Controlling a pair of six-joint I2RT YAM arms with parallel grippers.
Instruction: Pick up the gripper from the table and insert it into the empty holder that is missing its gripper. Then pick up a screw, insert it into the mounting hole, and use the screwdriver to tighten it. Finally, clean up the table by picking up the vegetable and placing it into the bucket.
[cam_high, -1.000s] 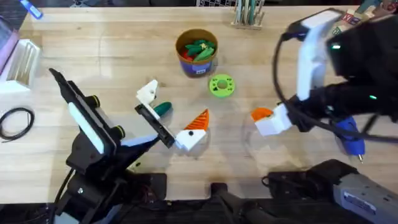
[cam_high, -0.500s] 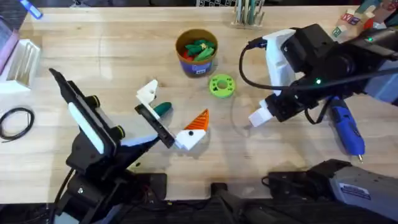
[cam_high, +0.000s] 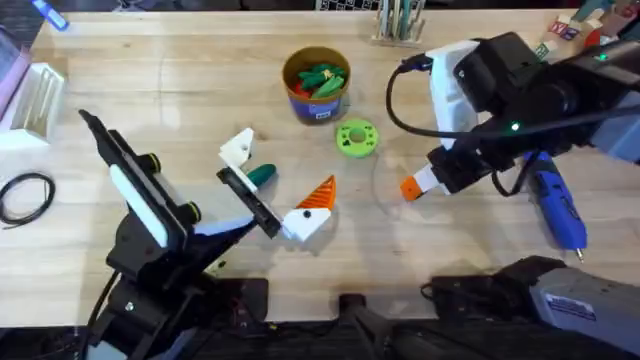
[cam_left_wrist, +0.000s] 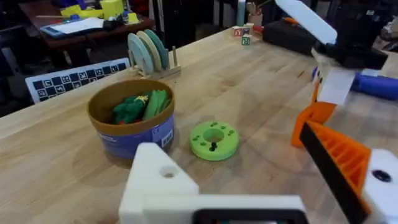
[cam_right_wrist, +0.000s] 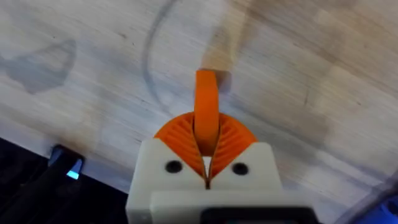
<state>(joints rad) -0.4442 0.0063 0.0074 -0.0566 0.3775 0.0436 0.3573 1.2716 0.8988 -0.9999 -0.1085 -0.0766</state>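
- At the table's lower left, the left gripper rests low on the wood; its fingers, one plain white holder and one carrying an orange pad, stand spread wide with nothing held between them.
- Beneath that gripper lies the dark green vegetable.
- Behind it, mid-table, the bucket stands upright with green and red toy produce inside, and a lime-green disc lies just beside it.
- Right of centre, the right gripper has its ribbed pads closed on the orange gripper, held above the wood.
- Farther right, the blue screwdriver lies on the table.
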